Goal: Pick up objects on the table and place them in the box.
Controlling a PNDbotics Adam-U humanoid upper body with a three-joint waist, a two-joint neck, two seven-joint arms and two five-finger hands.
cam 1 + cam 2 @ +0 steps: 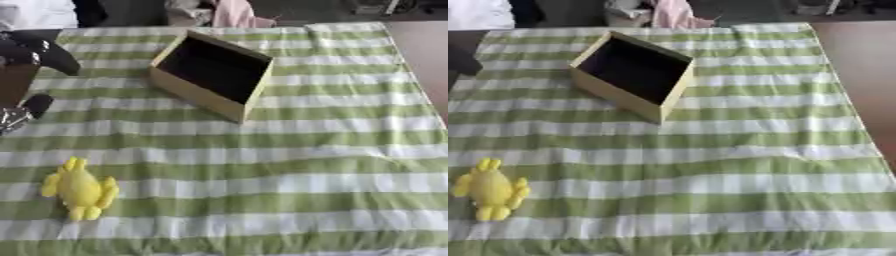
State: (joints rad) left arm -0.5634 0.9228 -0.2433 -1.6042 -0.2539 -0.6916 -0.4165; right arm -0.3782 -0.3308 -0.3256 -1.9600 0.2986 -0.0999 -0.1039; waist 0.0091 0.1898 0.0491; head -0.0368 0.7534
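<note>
Toy (pixel 80 189): yellow, soft-looking, with small limbs sticking out; it lies flat on the cloth, well apart from the box, toward the near left of it.
Left hand (pixel 35 52): black, at the left edge in the left eye view, left of the box and well apart from it; its two fingers are spread wide apart, with nothing between them. It is clear of the toy.
Right hand: shows in neither view.
Box (pixel 627 97): tan walls, dark inside, open top, standing askew to the stripes, one corner pointing toward the near edge; nothing can be made out inside.
Cloth (pixel 306 165): green and white checks, a little wrinkled, covering the table under the box and the toy.
Table (pixel 859 65): a bare brown strip shows right of the box, beyond the cloth's edge.
</note>
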